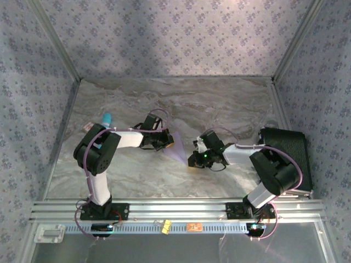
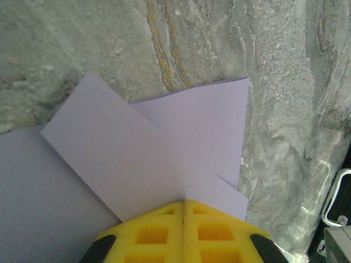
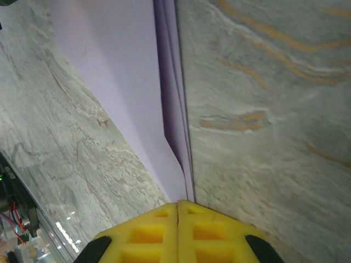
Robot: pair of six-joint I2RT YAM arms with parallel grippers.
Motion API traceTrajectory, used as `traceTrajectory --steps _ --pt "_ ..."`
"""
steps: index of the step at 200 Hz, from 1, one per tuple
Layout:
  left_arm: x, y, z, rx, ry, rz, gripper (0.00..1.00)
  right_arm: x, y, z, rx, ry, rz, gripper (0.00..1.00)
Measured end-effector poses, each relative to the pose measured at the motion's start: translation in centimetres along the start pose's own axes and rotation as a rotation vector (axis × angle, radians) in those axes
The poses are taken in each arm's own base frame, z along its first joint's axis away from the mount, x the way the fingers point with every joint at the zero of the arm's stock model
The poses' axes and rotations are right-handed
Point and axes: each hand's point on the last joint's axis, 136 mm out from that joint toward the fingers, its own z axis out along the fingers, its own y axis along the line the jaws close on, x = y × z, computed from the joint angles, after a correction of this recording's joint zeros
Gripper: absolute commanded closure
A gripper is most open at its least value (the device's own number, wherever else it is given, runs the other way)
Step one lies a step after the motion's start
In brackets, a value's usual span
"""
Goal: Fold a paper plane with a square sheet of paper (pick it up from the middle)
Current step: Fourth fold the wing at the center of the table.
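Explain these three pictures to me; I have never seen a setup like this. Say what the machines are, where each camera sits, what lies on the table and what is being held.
Two robot arms are bolted at the near edge of a marble-patterned table. The wide picture comes from a camera above and behind them: the left gripper and the right gripper meet in the middle over a lavender paper, partly folded.

The other two pictures come from cameras on the wrists, so each shows its own yellow fingers at the bottom. In the left wrist view, the left gripper is shut on the paper, whose flaps overlap. In the right wrist view, the right gripper is shut at the paper's narrow end, where layers stack along a fold.

A black box sits at the table's right edge.
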Motion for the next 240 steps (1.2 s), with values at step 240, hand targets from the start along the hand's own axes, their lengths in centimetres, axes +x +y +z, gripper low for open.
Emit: traceTrajectory --steps 240 --pt "0.3 0.4 -0.5 0.009 -0.019 -0.04 0.95 0.4 1.2 -1.3 -0.025 -0.083 0.23 0.63"
